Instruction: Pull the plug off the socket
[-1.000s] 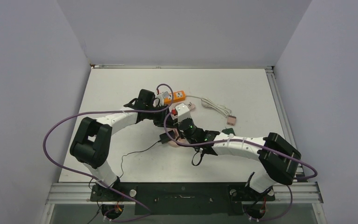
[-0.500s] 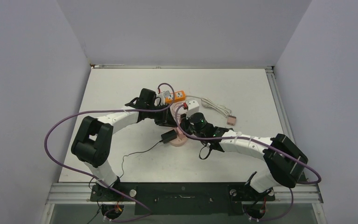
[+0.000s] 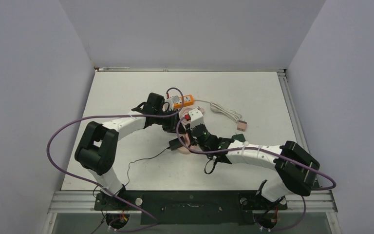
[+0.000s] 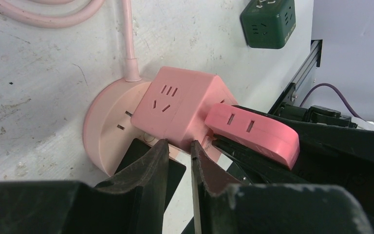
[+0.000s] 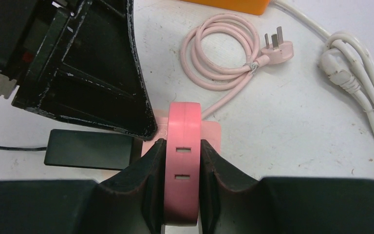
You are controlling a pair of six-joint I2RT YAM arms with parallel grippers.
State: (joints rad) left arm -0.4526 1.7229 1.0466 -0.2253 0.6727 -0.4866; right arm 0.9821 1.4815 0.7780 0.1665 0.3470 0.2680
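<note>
A pink cube socket (image 4: pixel 180 109) stands on its round pink base (image 4: pixel 104 129) mid-table (image 3: pixel 185 146). A darker pink flat plug (image 4: pixel 253 131) lies against the cube's right face; its pins are hidden. My right gripper (image 5: pixel 182 142) is shut on this plug (image 5: pixel 182 170), one finger on each flat side. My left gripper (image 4: pixel 179 144) is shut, its tips touching the cube's lower edge with nothing visible in the narrow slit between them. From above, both grippers (image 3: pixel 177 127) (image 3: pixel 191 136) crowd over the socket.
A black adapter (image 5: pixel 90 148) with a thin wire lies beside the base. The socket's coiled pink cord (image 5: pixel 219 56) ends in a loose three-pin plug (image 5: pixel 278 48). An orange power strip (image 3: pixel 185 100), white cable (image 5: pixel 355 73) and green cube adapter (image 4: pixel 268 22) lie nearby.
My right arm swung out to the back right with the plug, then came back toward the socket. The left jaws drew slightly closer together; the left arm barely shifted.
</note>
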